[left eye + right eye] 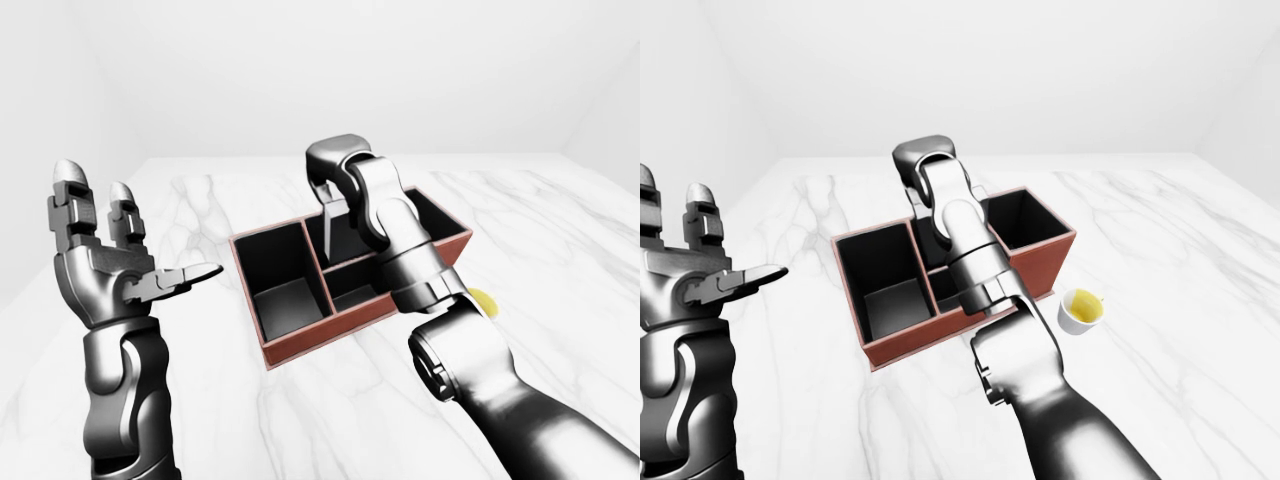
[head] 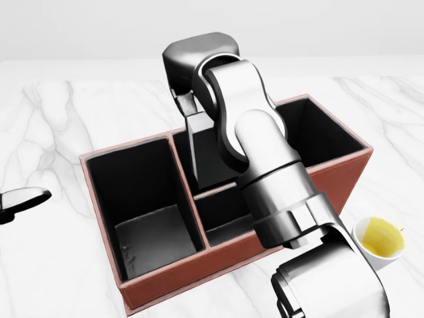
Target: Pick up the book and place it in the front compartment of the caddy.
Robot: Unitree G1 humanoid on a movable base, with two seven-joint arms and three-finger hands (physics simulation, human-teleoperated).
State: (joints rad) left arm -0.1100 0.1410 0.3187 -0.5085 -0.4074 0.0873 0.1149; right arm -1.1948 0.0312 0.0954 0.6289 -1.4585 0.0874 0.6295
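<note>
The caddy [image 2: 165,281] is a red-brown box with black compartments on the white marble top. My right arm reaches over it from the bottom right of the head view. At the caddy's far side my right hand [image 2: 189,106] is shut on the top of the dark grey book [image 2: 207,149]. The book stands upright with its lower part inside the middle compartment on the side away from me. The arm hides the book's right edge. My left hand [image 1: 130,245] is raised at the left of the left-eye view, open with fingers spread, well clear of the caddy.
A white cup [image 2: 379,242] of yellow liquid stands just right of the caddy's near right corner, close beside my right forearm. The caddy's large left compartment [image 2: 149,232] and right compartment [image 2: 318,136] hold nothing. Bare marble surrounds the caddy.
</note>
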